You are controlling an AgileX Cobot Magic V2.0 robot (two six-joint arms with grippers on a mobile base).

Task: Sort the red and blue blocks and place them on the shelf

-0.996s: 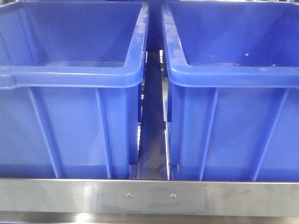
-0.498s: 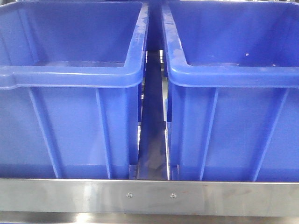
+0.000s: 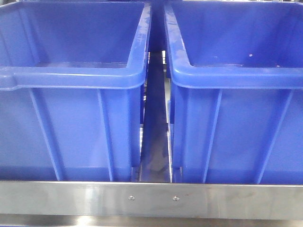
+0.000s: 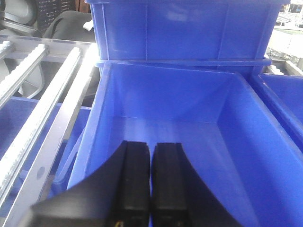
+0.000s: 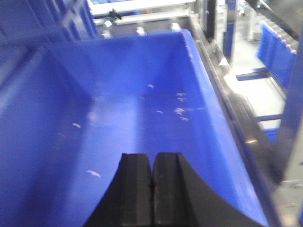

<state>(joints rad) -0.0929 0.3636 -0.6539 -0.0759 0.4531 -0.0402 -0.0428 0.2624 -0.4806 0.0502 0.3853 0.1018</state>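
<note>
With both the left tool (image 4: 150, 189) and right tool (image 5: 152, 189) clenched empty over large blue plastic bins (image 4: 199, 137) and no blocks visible, a blind search risks striking the bin wall toward 12 o'clock.

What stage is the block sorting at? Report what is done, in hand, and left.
Done: nothing visible; no red or blue block shows in either bin or on the shelf rail. In hand: nothing; the left gripper and right gripper are both shut and empty, each over a blue bin. Left: apparently the whole job.

No readable text, labels, brands or numbers on any visible surface
</note>
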